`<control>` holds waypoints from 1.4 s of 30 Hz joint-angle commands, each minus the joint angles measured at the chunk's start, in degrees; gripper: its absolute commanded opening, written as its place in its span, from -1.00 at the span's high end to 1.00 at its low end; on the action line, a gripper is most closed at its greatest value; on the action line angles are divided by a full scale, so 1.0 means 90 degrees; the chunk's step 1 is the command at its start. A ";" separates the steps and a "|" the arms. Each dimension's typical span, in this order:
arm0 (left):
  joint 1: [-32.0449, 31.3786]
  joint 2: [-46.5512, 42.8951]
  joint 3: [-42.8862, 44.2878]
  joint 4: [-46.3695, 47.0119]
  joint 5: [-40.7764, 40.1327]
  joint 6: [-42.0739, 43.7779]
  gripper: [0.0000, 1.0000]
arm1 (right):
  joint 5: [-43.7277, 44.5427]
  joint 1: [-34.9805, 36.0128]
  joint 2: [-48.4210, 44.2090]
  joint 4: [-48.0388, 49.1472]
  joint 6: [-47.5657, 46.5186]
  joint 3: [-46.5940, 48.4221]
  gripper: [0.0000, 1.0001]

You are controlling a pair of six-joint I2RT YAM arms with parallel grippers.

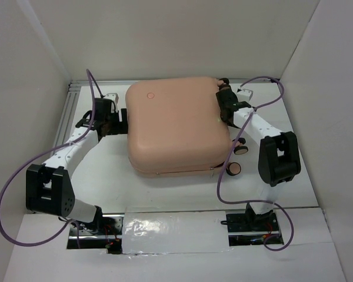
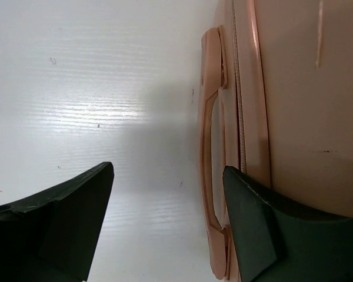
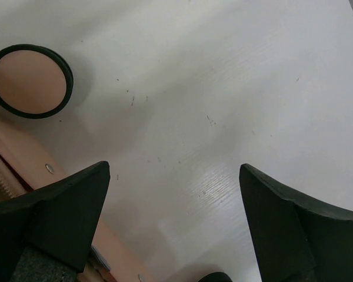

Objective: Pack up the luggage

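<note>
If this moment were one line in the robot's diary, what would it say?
luggage: closed, lying flat | left end effector: open, beside side handle | right end effector: open, near wheel | holding: nothing

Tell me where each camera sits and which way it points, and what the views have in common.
Top external: high behind the robot, looking down on the closed luggage; the left gripper and right gripper show at its sides.
Left wrist: on the left wrist, facing the table beside the luggage's handle; its open fingers show.
Right wrist: on the right wrist, facing the table by a wheel; its open fingers show.
Shared: all three see the luggage and the table.
</note>
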 commanded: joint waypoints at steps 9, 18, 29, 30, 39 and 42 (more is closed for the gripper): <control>-0.0717 0.0907 0.0499 0.0728 0.1515 -0.0521 -0.79 | -0.1732 0.0997 0.0592 0.0424 0.0130 0.1001 -0.98; -0.0600 0.1592 0.1164 0.0736 0.1681 -0.0433 -0.76 | -0.2258 0.0997 0.0855 0.0942 0.0129 0.0806 -0.98; -0.0307 0.2910 0.2833 0.0717 0.2082 -0.0648 -0.76 | -0.2620 0.1065 0.2554 0.0884 -0.0213 0.3186 -0.98; -0.0307 0.3056 0.2932 0.0717 0.2082 -0.0648 -0.76 | -0.2726 0.1065 0.2681 0.0806 -0.0213 0.3604 -0.98; 0.0132 0.3243 0.3498 0.0308 0.2382 -0.0473 -0.76 | -0.2464 0.0569 0.2528 -0.0092 -0.0788 0.4312 -0.98; 0.0328 0.3058 0.3830 -0.0229 0.2686 -0.0209 -0.76 | -0.2464 0.0198 0.1786 -0.0327 -0.1004 0.4097 -0.98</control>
